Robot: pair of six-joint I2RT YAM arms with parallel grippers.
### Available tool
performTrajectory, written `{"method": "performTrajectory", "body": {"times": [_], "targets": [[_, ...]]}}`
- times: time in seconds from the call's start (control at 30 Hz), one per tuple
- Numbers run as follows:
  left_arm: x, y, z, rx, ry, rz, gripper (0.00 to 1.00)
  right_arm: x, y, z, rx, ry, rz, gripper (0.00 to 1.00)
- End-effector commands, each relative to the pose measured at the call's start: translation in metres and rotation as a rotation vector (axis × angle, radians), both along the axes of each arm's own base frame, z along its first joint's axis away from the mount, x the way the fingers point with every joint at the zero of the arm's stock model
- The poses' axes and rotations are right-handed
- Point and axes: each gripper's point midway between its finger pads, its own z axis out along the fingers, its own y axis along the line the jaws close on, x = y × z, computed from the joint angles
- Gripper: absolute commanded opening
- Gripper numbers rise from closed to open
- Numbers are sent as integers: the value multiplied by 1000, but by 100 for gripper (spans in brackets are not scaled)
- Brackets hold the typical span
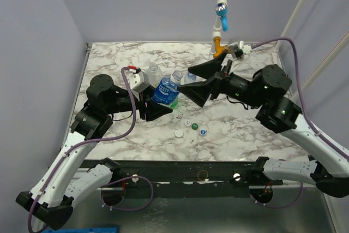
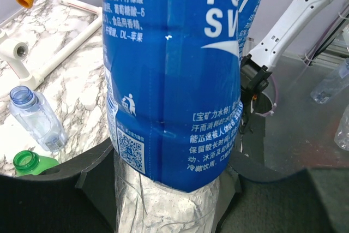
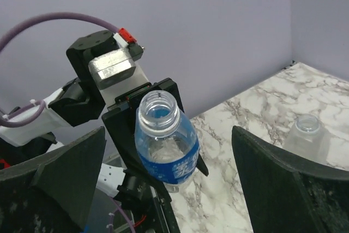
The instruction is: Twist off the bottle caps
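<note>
**Blue-labelled bottle** [image 1: 166, 92]: held tilted over the middle of the counter [image 1: 251, 135], neck toward the right arm. The right wrist view alone shows its mouth [image 3: 158, 108] open, with no cap on it. The left wrist view shows the label print and the clear base [image 2: 163, 205] wedged between the fingers.

**Left tool** [image 1: 162, 101]: pinching the blue-labelled bottle low on its body.

**Right tool** [image 1: 191, 82]: fingers [image 3: 60, 181] spread wide, one each side of the bottle neck, touching nothing.

**Caps**: loose on the counter near the front, seen only from the top: a white cap [image 1: 179, 133], a green cap [image 1: 194, 126] and a cap with blue [image 1: 203, 131], close together.

**Other bottles**: green bottle [image 2: 27, 162] and small clear bottle [image 2: 35, 118], both uncapped in the left wrist view. Clear bottle [image 3: 305, 132], open-mouthed, standing on the counter.

**Fittings**: orange valve [image 1: 218, 42] and blue valve [image 1: 222, 12] at the back.
</note>
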Motion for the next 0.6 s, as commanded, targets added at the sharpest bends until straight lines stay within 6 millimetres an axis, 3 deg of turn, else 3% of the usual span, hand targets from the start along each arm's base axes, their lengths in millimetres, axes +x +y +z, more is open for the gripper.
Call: {"method": "performTrajectory", "body": {"times": [0.0,0.17,0.27,0.37,0.5,0.57], "targets": [[-4,-1,-1,-1,-8,-31,0,-2,28,3,-2,-60,109,100],[-5,-2,-1,-2,-3,-44,0,13,41,5,18,-59,85,98],[-7,-2,-2,-2,2,-50,0,16,47,3,24,-54,92,90],[-8,-1,-3,-1,9,-52,0,16,53,-2,26,-41,114,74],[-9,-1,-5,-1,16,-53,0,17,60,-11,15,-17,132,46],[-9,-1,-6,-1,23,-51,19,19,60,-14,10,-12,127,34]]}}
